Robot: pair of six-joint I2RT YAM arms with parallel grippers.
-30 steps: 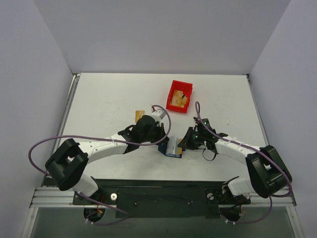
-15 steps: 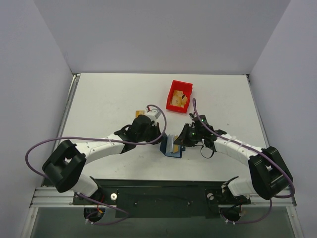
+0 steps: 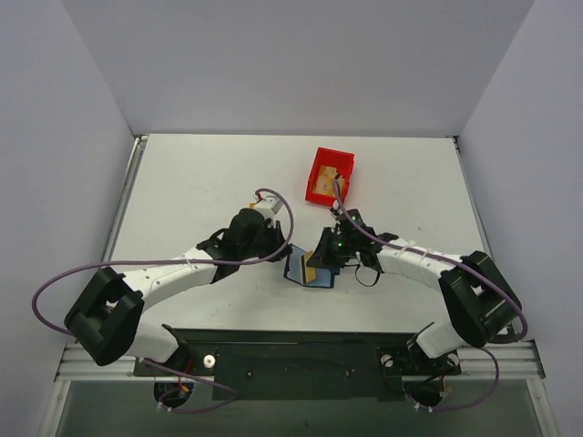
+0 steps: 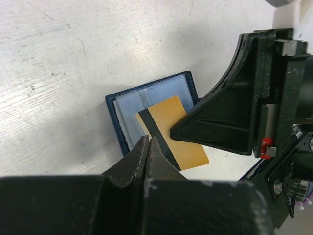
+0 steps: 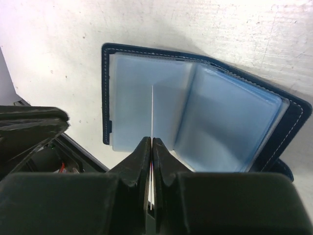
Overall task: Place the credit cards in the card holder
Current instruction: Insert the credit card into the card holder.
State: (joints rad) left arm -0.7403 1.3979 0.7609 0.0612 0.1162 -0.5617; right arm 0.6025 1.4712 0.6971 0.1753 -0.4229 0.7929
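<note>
The navy card holder (image 3: pixel 296 266) lies open near the table's front middle, its light blue sleeves up (image 5: pixel 220 122). My right gripper (image 3: pixel 321 259) is shut on a tan-gold credit card (image 3: pixel 311 271) with a dark stripe and holds it on edge over the open holder. In the right wrist view the card (image 5: pixel 152 105) shows as a thin line over the left sleeve, above my right gripper (image 5: pixel 152 142). In the left wrist view the card (image 4: pixel 168 117) lies across the holder (image 4: pixel 146 98). My left gripper (image 4: pixel 148 141) is shut at the holder's back left corner, nothing visible between its jaws. The second card is hidden.
A red plastic bin (image 3: pixel 339 164) stands behind the holder, with something tan inside it. The white table (image 3: pixel 200 182) ends at a metal rail at the front. Purple cables loop off both arms.
Both grippers have moved left. The right one has brought the card over the holder, which now lies wider open. The left arm now covers the card that lay on the table.
</note>
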